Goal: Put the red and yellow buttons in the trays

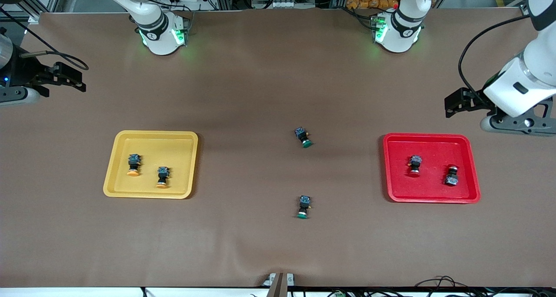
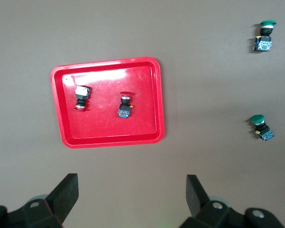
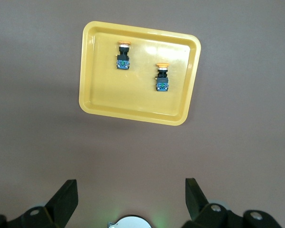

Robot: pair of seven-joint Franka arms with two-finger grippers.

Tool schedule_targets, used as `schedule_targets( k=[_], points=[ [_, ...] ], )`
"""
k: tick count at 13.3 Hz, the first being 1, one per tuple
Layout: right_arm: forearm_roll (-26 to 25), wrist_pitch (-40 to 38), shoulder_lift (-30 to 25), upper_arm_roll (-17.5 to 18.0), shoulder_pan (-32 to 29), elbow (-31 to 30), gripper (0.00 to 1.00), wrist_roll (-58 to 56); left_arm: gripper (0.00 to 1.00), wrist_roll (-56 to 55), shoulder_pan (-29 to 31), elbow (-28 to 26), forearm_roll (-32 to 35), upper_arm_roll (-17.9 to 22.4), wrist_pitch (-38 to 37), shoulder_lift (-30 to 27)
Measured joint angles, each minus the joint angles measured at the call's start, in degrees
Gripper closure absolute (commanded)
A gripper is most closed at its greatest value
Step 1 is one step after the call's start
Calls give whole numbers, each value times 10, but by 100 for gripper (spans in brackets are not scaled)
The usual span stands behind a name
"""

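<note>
Buttons are sitting sorted: two yellow-capped buttons [image 1: 147,171] in the yellow tray [image 1: 152,136], two red-capped buttons [image 1: 432,169] in the red tray [image 1: 428,137]. Left gripper [image 2: 132,194] is hovering at that tray's one o'clock, fingers apart; right gripper [image 3: 131,195], at the yellow tray's ten o'clock, likewise spread and empty-handed.

Brown desk [image 1: 260,93], surface slightly wrinkled near the camera edge. Directly on it: yellow tray [image 1: 117,175] toward the right arm's end, red tray [image 1: 473,175] toward the left arm's end, well apart. Between them on bare desk, 2 green-capped switches lying on their sides: one [image 1: 302,136] level with the trays' upper rims, the other [image 1: 303,206] nearer the camera. Neither touches a tray.
</note>
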Motion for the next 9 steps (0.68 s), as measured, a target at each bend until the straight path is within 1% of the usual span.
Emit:
schedule_targets(
  k=[3,6,9],
  points=[
    [0,0,0,0,0,0,0,0,0,0,-4,-19,-1,9,3,-21],
    [0,0,1,1,2,0,0,0,0,0,-5,-57,-1,11,24,-55],
    [0,-1,1,1,2,0,0,0,0,0,-14,-59,-2,11,29,-77]
  ],
)
